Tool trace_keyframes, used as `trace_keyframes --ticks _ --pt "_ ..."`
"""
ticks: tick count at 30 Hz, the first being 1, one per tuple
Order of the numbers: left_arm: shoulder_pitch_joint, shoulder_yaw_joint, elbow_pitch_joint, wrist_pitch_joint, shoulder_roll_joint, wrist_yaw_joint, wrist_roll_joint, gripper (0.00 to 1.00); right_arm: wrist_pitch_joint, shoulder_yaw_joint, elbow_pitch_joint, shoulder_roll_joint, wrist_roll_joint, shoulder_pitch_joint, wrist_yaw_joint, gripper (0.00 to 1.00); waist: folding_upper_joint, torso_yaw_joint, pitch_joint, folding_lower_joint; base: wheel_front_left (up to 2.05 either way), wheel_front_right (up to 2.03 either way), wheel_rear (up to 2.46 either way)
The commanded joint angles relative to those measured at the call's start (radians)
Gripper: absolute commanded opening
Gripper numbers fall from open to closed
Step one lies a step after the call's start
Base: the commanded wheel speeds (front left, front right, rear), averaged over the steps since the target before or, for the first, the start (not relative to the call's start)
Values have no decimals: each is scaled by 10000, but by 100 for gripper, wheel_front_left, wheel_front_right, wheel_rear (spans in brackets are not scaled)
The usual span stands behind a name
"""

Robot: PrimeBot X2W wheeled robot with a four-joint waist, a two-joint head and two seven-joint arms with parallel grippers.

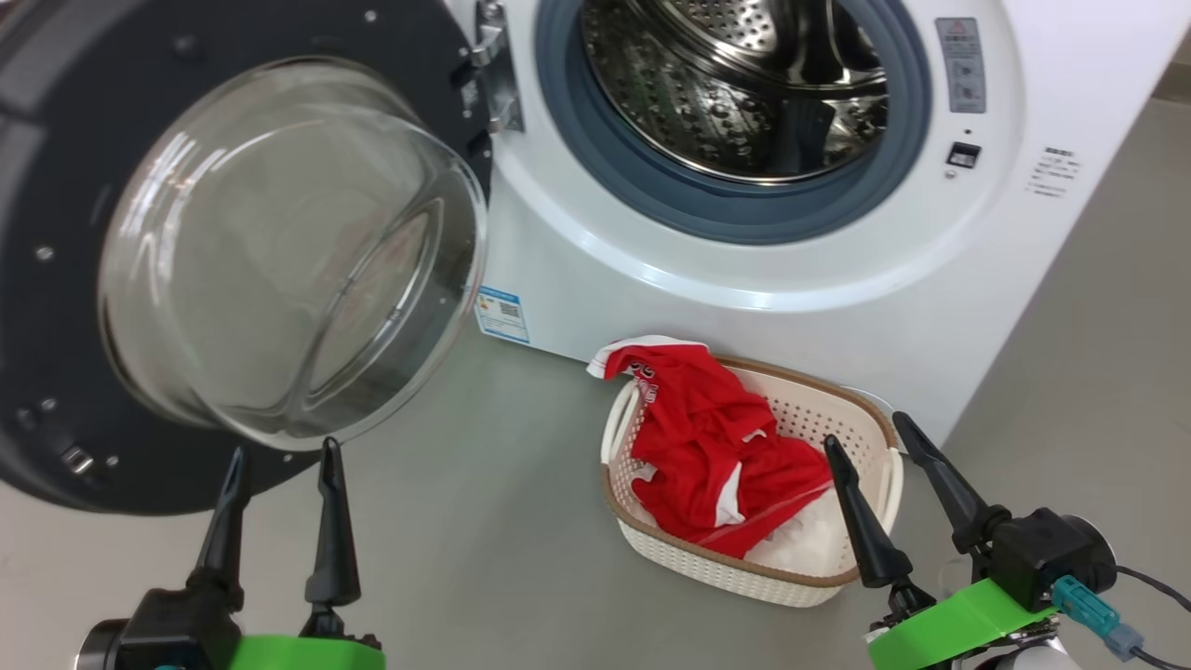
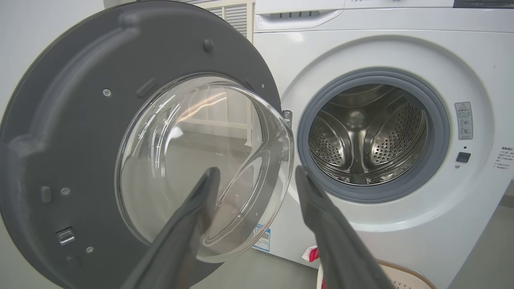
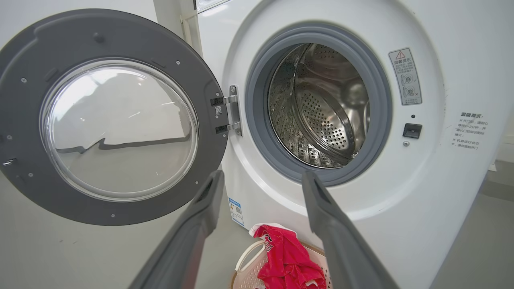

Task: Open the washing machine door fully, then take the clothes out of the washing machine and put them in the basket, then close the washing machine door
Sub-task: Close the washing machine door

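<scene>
Unloading done, by the look: clothes (image 1: 698,428) in basket (image 1: 726,572) beside right gripper (image 1: 863,428), spread wide, empty. Next, probably, shutting door (image 1: 56,279): swung out left, bowl just beyond left gripper (image 1: 284,447), likewise wide, empty. Nearer to left arm.

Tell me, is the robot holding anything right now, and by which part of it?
Nothing is held. Both pairs of jaws stand open and empty; the red, white-trimmed fabric clothes lie loose in the cream perforated plastic basket.
</scene>
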State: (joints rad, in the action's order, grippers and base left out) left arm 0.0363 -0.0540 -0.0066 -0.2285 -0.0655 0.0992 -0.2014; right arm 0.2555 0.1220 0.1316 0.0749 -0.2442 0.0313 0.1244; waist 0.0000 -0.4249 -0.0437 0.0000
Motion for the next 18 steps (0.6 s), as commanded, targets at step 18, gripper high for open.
trace_keyframes --ticks 18 --pt "-135 333 -367 134 -291 304 42 100 63 512 -227 96 50 270 63 100 0 -620 324 0 0 0 0"
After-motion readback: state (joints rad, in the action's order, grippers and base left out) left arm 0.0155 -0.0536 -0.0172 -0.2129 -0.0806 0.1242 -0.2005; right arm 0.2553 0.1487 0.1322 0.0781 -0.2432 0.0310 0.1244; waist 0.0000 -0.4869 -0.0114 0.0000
